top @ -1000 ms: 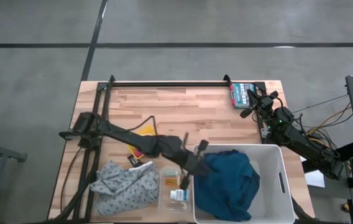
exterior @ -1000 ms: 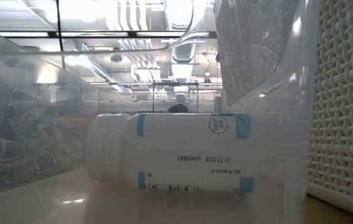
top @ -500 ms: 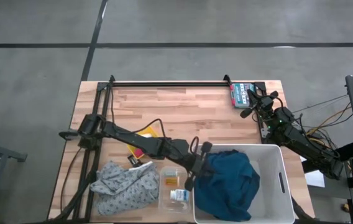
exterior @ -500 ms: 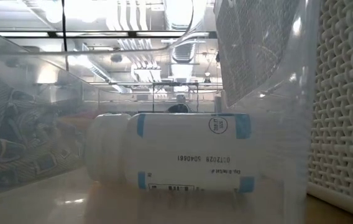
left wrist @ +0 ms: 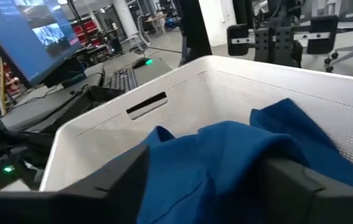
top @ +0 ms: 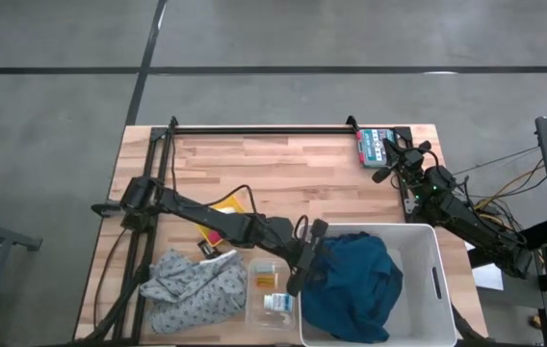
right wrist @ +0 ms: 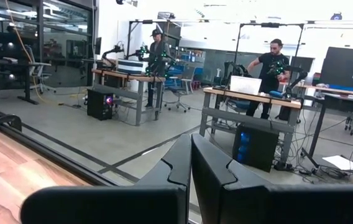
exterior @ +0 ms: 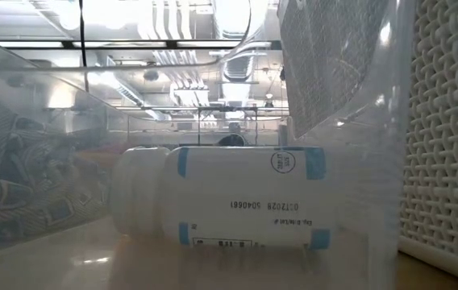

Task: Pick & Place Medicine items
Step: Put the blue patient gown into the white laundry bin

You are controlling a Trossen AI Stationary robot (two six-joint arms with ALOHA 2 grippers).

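Observation:
A clear container (top: pixel 252 301) near the table's front edge holds the medicine items: a small orange item (top: pixel 266 280) and a white item with blue print (top: pixel 276 303). The white item lies on its side (exterior: pixel 237 197). My left gripper (top: pixel 310 258) is open at the left rim of a white basket (top: pixel 418 231). A blue cloth (left wrist: pixel 226 155) lies in the basket between its spread fingers. My right gripper (right wrist: pixel 190 168) is shut with nothing in it, at the far right of the table (top: pixel 387 159). My left gripper reaches level over the basket's left rim, with the blue cloth's near fold (left wrist: pixel 183 174) between its open fingers. I cannot tell whether the fingers touch the cloth.
A grey patterned cloth (top: pixel 192 289) lies left of the clear container. A yellow and red thing (top: pixel 223 205) lies under the left arm. A teal box (top: pixel 372 145) sits at the far right corner, beside the right arm. A black rail (top: pixel 254 128) runs along the far edge.
My left arm has shifted slightly toward the basket and its wrist has tipped a little. The blue cloth and the medicine items lie as before.

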